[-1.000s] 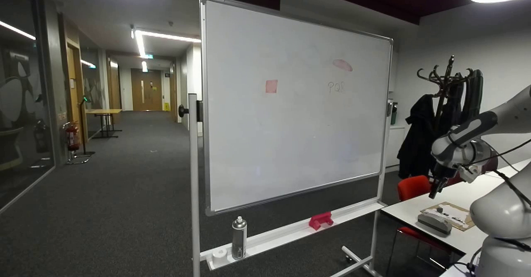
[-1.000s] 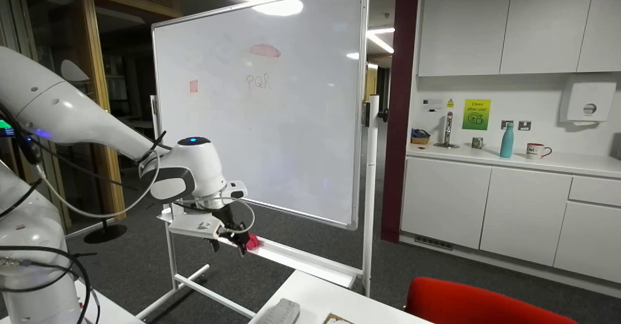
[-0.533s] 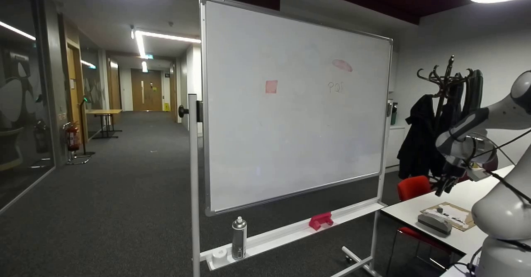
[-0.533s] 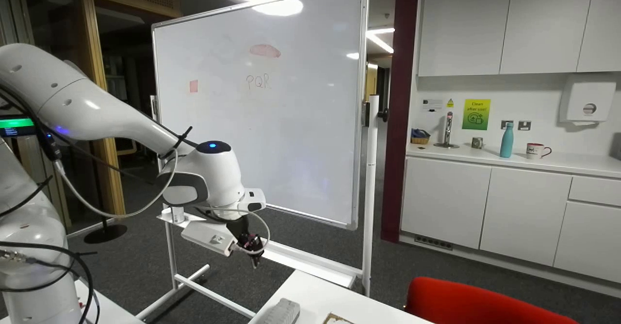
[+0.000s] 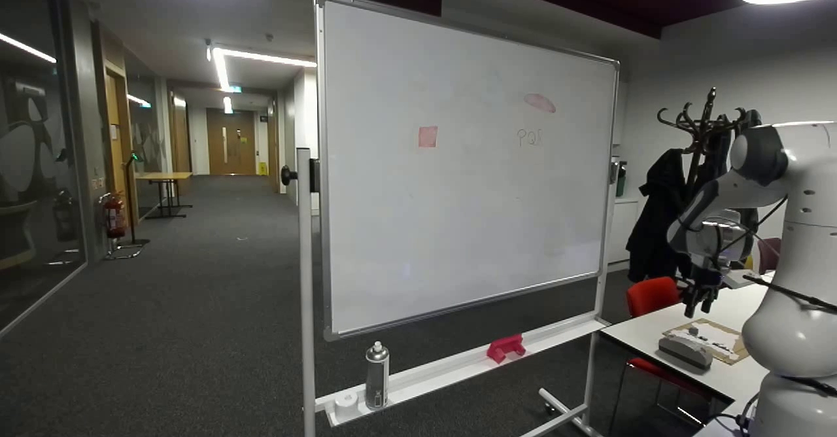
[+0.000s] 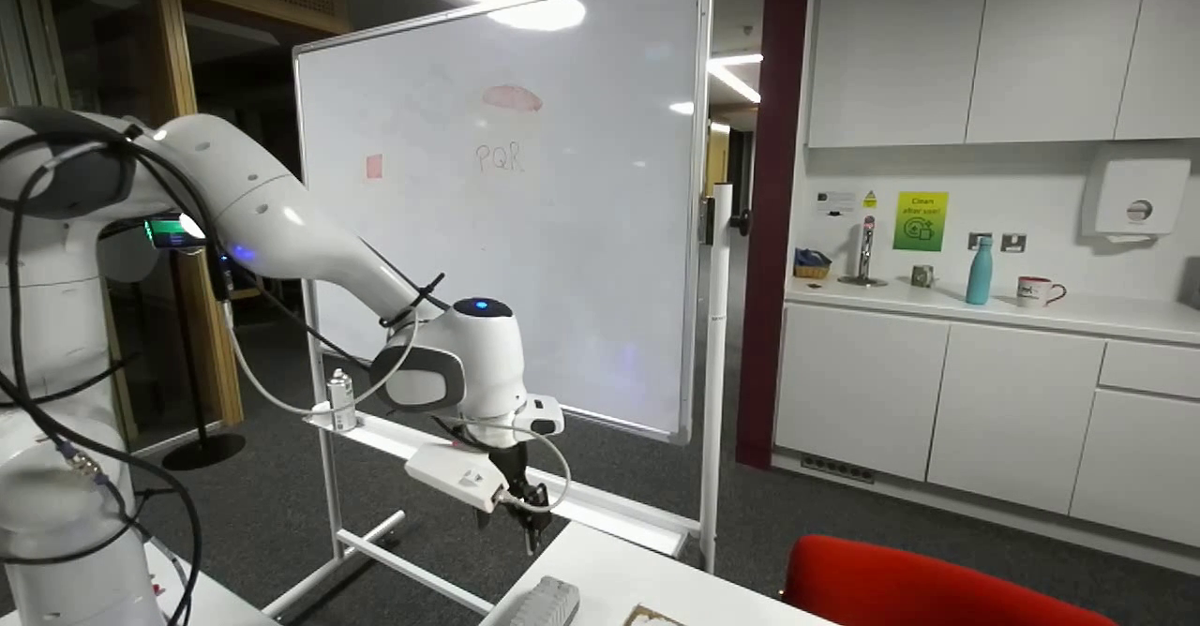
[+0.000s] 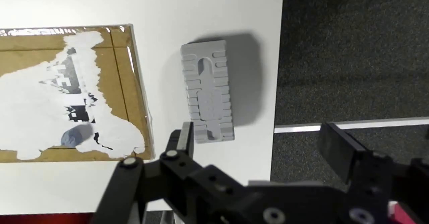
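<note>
The gripper (image 7: 257, 132), spread wide, hangs above the white table (image 7: 218, 9), which we see cropped, like the cardboard sheet (image 7: 110, 73) to the gripper's side. A fingertip (image 7: 185, 136) slightly masks the grey block (image 7: 209, 93) below; farther aside, we cannot identify the bluish lump (image 7: 71, 137).

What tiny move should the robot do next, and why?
Maybe slide the open hand sideways, further over the table: in the wrist view, one finger shows beside the grey block, the other past the table's edge, so the block looks off-centre.
</note>
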Tool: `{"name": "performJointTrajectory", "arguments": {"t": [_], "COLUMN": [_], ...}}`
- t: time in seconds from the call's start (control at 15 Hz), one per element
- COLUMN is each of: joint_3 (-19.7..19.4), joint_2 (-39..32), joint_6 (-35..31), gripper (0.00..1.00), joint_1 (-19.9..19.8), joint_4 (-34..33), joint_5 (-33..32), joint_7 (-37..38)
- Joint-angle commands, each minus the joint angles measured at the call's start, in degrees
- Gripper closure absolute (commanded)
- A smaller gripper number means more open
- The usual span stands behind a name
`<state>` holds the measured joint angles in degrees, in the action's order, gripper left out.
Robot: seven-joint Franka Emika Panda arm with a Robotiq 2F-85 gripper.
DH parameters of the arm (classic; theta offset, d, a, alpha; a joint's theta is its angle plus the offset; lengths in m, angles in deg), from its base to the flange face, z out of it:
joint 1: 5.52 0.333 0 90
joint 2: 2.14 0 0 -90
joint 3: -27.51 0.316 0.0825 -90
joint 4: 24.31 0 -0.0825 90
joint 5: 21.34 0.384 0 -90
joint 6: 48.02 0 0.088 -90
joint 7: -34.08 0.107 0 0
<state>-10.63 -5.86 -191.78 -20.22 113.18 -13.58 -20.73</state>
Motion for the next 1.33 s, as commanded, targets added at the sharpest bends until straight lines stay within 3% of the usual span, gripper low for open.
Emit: {"name": "performJointTrajectory", "arguments": {"t": [0.0, 0.07, 0.47, 0.53, 1.07, 1.27], "joint_3": [5.51, 6.25, 8.36, 8.62, 16.34, 17.08], "joint_2": [-6.32, -3.18, -5.80, -5.67, -13.31, -16.27], "joint_6": [1.30, -0.02, -0.06, -2.77, -7.08, -10.86], "gripper": [0.00, 0.00, 0.00, 0.00, 0.00, 0.00], "joint_1": [-5.58, -5.95, -7.95, -8.09, -14.12, -15.12], "joint_4": [-5.54, -2.31, -4.28, -3.36, -5.48, -6.08], "joint_5": [2.90, -0.33, 0.05, -1.28, 1.16, -1.43], "joint_7": [-2.17, 0.84, 1.01, 1.01, -0.98, 1.01]}}
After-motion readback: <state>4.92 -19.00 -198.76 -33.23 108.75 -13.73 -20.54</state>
